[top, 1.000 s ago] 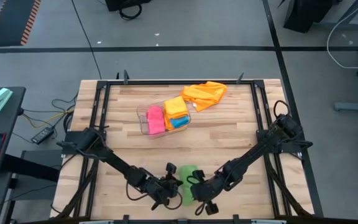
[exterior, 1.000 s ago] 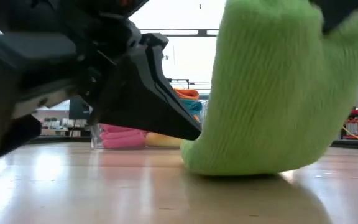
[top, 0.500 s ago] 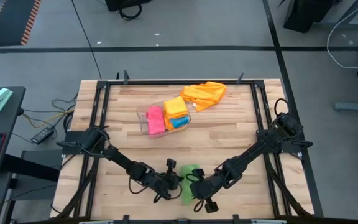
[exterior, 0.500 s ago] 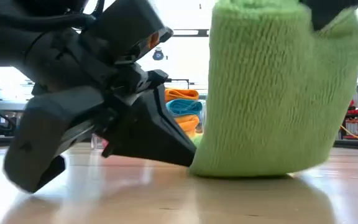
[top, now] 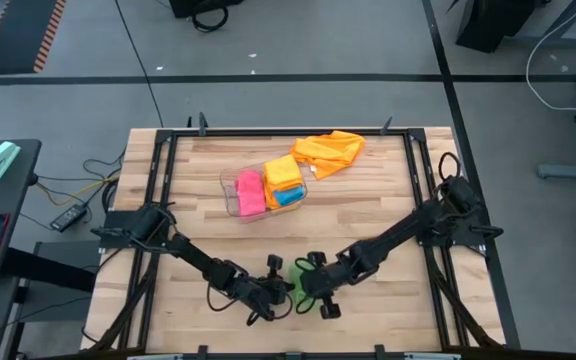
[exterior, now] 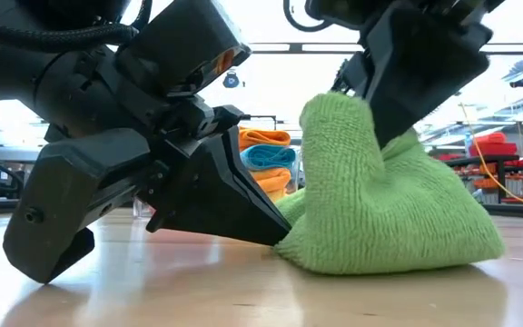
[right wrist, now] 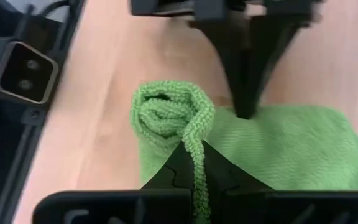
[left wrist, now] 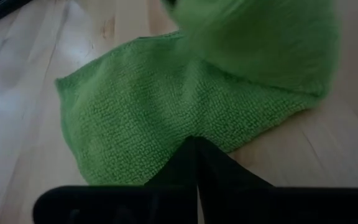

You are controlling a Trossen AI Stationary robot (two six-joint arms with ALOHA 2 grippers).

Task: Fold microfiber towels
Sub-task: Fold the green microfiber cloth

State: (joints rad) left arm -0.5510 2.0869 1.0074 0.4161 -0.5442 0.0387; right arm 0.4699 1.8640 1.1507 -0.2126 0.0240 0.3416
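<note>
The green towel (top: 298, 276) lies at the table's (top: 368, 215) near edge; the left gripper (exterior: 275, 234) pins its edge, closed, while the right gripper (right wrist: 194, 163) pinches a raised fold. Uneven pulling could slip the pinned edge and skew the fold

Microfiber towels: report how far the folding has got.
Done: folded pink, orange and blue cloths sit in the clear plastic bin. In hand: both shut grippers, left and right, pinch the soft green microfiber towel mid-fold. Left: the crumpled orange towel beyond the bin.
</note>
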